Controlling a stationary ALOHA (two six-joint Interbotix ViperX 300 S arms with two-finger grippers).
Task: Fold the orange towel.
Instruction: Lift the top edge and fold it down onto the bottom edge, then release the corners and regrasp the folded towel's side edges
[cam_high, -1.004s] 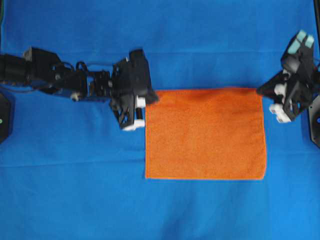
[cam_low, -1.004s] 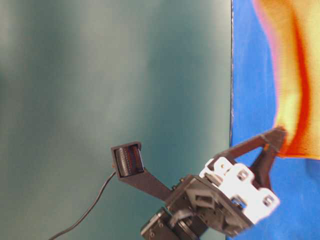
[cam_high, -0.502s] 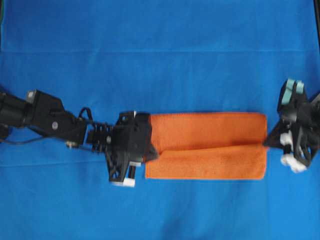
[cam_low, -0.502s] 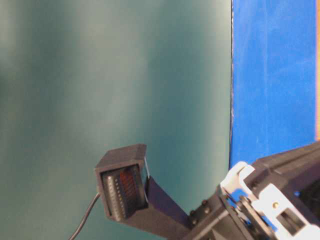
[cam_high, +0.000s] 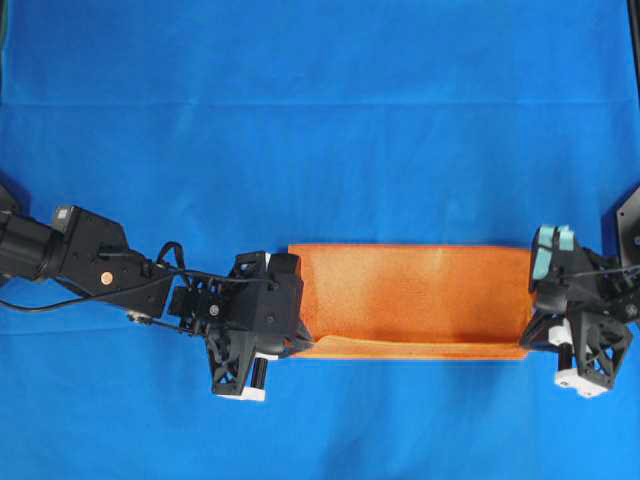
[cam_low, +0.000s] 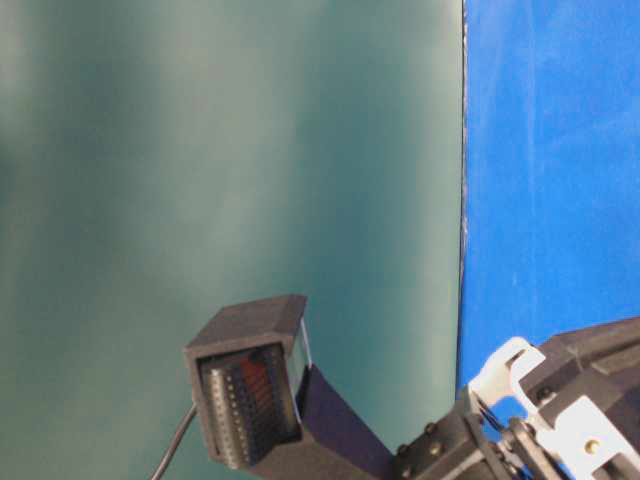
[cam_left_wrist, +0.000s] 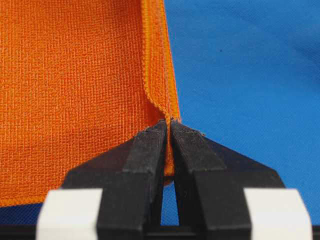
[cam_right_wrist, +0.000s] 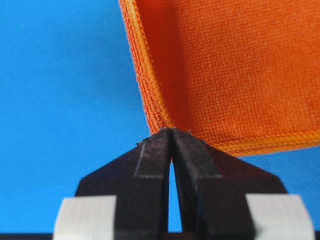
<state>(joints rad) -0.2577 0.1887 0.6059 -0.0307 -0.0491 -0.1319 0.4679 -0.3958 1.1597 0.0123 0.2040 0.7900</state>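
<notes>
The orange towel (cam_high: 410, 295) lies folded over into a wide strip on the blue cloth, its upper layer reaching down to the near edge. My left gripper (cam_high: 297, 342) is shut on the towel's near left corner; the left wrist view shows the hem (cam_left_wrist: 161, 75) pinched between the black fingers (cam_left_wrist: 145, 150). My right gripper (cam_high: 530, 335) is shut on the towel's near right corner; the right wrist view shows the towel (cam_right_wrist: 230, 65) clamped at the fingertips (cam_right_wrist: 192, 150). The table-level view shows only arm parts.
The blue cloth (cam_high: 320, 120) covers the whole table. The left arm (cam_high: 90, 265) stretches in from the left edge. The right arm's base (cam_high: 630, 215) sits at the right edge. In the table-level view a black camera housing (cam_low: 250, 390) stands before a teal wall.
Both grippers have carried the towel's far edge toward the near edge, folding the flat towel over itself into a strip. Both stay shut on their corners.
</notes>
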